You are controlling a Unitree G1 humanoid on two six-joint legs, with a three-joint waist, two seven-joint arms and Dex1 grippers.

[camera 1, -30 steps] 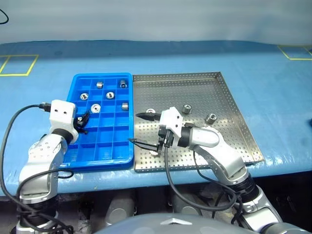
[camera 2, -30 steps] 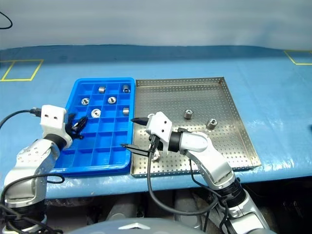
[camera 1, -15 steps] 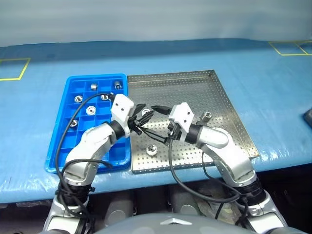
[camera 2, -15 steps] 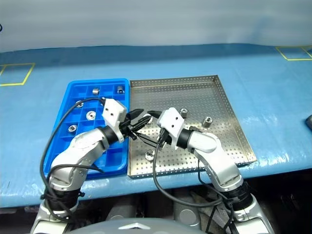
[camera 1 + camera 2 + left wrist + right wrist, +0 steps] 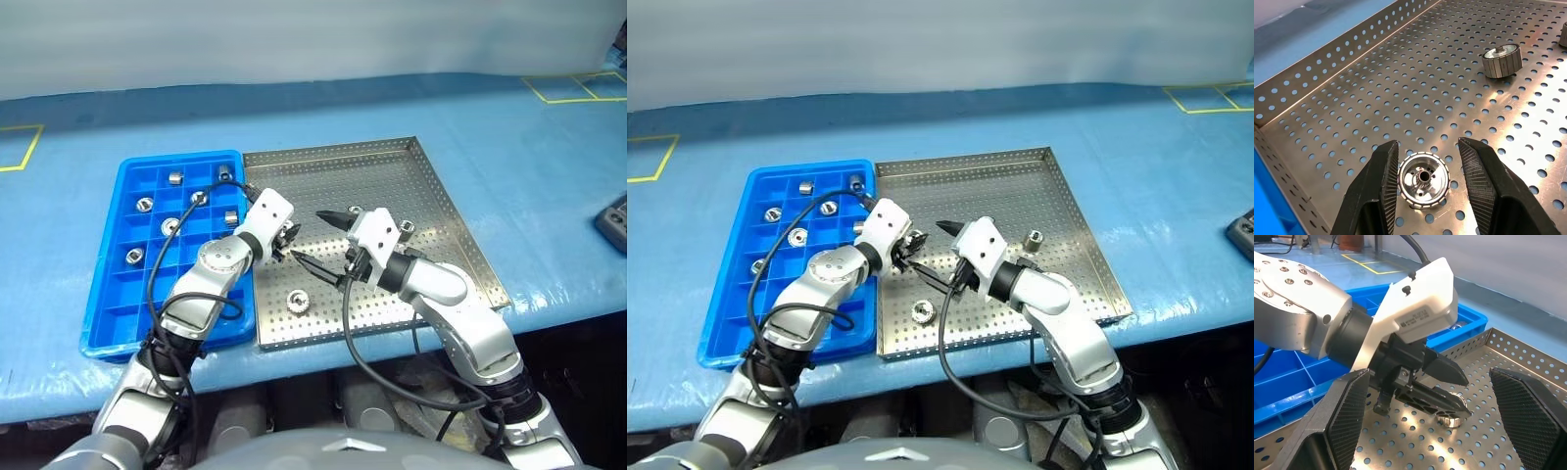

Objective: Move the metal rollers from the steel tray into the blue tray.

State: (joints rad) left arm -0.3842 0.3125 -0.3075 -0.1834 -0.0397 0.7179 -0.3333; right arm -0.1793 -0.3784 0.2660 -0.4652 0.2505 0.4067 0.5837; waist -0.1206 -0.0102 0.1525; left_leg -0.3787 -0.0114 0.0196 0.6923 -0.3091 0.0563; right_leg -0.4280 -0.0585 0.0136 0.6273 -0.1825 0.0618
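The steel tray lies right of the blue tray. My left gripper is low over the steel tray's near-left floor, open, with its fingers on either side of one upright metal roller; a small gap shows on one side. My right gripper hangs wide open just beside it, holding nothing, its fingers framing the left gripper. More rollers lie loose in the steel tray. Several rollers sit in the blue tray's compartments.
Both trays rest on a blue-covered table with yellow tape marks at the far corners. A dark device sits at the right edge. The table's front edge runs just below the trays. A black cable arcs over the blue tray.
My left gripper swung right from over the blue tray into the steel tray and sank around a roller. The right gripper shifted sideways. The camera view has moved too.
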